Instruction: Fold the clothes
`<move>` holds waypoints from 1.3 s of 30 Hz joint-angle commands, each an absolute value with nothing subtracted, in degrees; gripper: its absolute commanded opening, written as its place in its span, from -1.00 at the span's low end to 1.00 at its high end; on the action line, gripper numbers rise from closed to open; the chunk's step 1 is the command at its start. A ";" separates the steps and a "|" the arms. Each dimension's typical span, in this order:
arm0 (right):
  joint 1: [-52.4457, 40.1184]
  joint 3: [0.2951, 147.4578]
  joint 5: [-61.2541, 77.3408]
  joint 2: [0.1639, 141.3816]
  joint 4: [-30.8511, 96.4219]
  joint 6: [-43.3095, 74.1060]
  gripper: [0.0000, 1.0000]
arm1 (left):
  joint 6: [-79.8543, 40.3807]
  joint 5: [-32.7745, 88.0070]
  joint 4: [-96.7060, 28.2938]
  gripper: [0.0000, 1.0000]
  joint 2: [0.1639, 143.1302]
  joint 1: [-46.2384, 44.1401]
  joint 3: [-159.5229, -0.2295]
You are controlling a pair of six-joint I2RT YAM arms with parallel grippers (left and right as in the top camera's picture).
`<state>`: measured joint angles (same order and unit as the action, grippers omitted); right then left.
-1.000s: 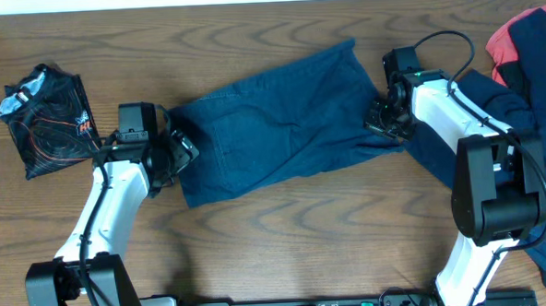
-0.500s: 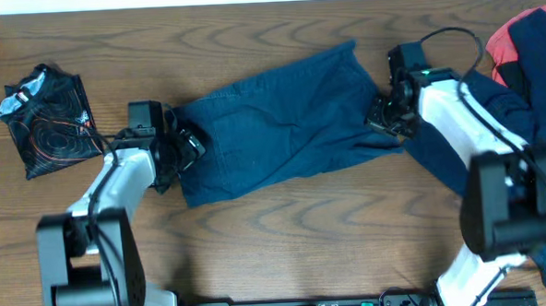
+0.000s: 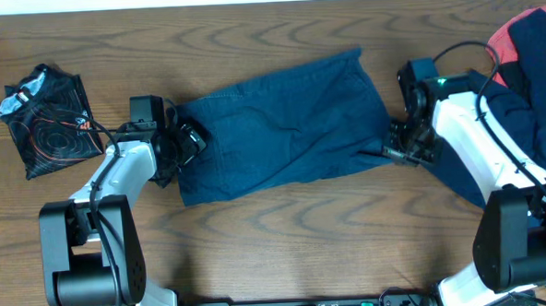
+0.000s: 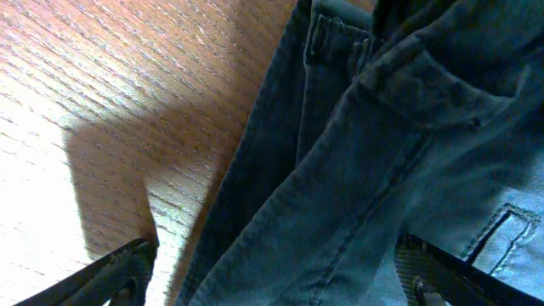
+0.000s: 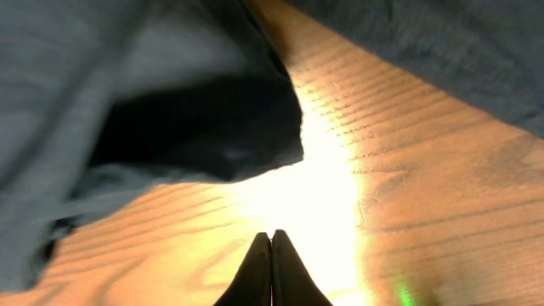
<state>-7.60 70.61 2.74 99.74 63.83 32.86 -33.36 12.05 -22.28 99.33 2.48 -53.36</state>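
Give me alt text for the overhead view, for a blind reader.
Spread across a wooden table lie navy shorts, the left end effector at their left edge and the right end effector at their right edge. A black printed bundle sits far left; a navy and red clothes pile far right.

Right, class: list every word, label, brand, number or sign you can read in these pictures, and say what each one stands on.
No text in any view can be read with confidence.
The black bag carries red and pale print, but it is too small and blurred to read.
The blue shorts show seams and belt loops only, with no label or lettering.
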 commanded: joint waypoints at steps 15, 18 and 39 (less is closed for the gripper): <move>-7.57 67.46 12.75 98.02 53.54 23.92 -0.49 | -28.10 23.38 -15.73 0.96 103.74 2.44 -51.24; -7.57 67.46 13.34 98.02 53.10 22.52 -0.52 | -28.12 23.42 -15.81 0.99 104.18 1.91 -51.11; -18.37 68.23 24.21 100.18 32.51 2.04 -0.98 | -20.58 23.35 -44.01 -0.88 89.56 2.13 -57.52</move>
